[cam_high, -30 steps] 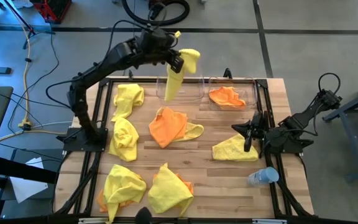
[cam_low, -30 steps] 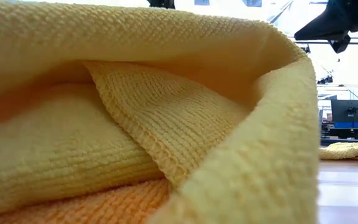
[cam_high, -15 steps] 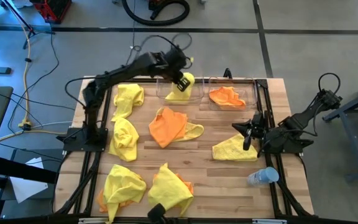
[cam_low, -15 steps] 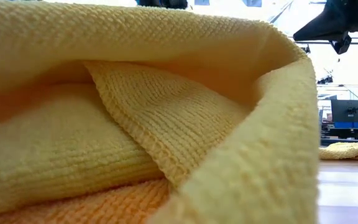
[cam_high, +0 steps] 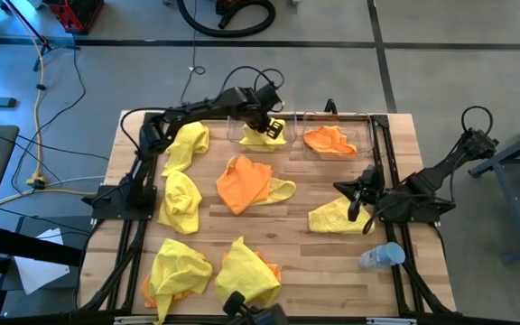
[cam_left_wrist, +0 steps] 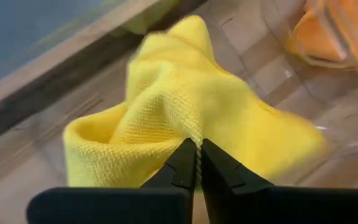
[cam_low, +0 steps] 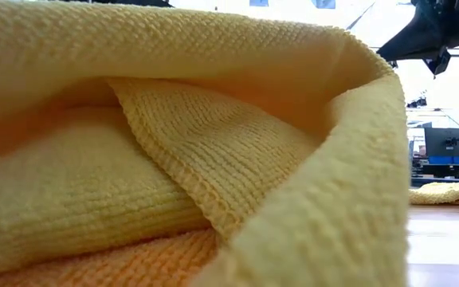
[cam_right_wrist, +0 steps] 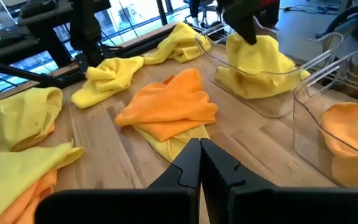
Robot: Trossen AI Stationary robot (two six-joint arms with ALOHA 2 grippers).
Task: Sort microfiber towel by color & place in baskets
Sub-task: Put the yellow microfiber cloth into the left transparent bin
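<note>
My left gripper (cam_high: 274,126) reaches down into the left clear basket (cam_high: 238,134) and is starting to open on a yellow towel (cam_high: 265,135), which shows bunched up in the left wrist view (cam_left_wrist: 185,118). The right basket (cam_high: 361,137) holds an orange towel (cam_high: 329,140). My right gripper (cam_high: 357,210) is shut and hovers by the near right yellow towel (cam_high: 337,218), touching nothing. An orange towel (cam_high: 245,183) lies at mid-table over a yellow one (cam_high: 282,190). My left gripper has a raised fold (cam_left_wrist: 194,134) on top of the yellow towel between its two fingers, coming from above and slanting down into the basket. The towel lies crumpled below the fingers on the basket's floor (cam_right_wrist: 253,65), slack.
More yellow towels lie at the table's left (cam_high: 188,141) (cam_high: 179,200) and near edge (cam_high: 179,268) (cam_high: 246,275), the near two over orange ones. A clear plastic bottle (cam_high: 382,256) lies near the right corner. A yellow towel (cam_low: 174,159) fills the low view.
My left gripper has come down from high above the far edge into the left basket, starting to open on the yellow towel. The towel hung long below the fingers a second ago; now it is bunched on the basket's floor.
</note>
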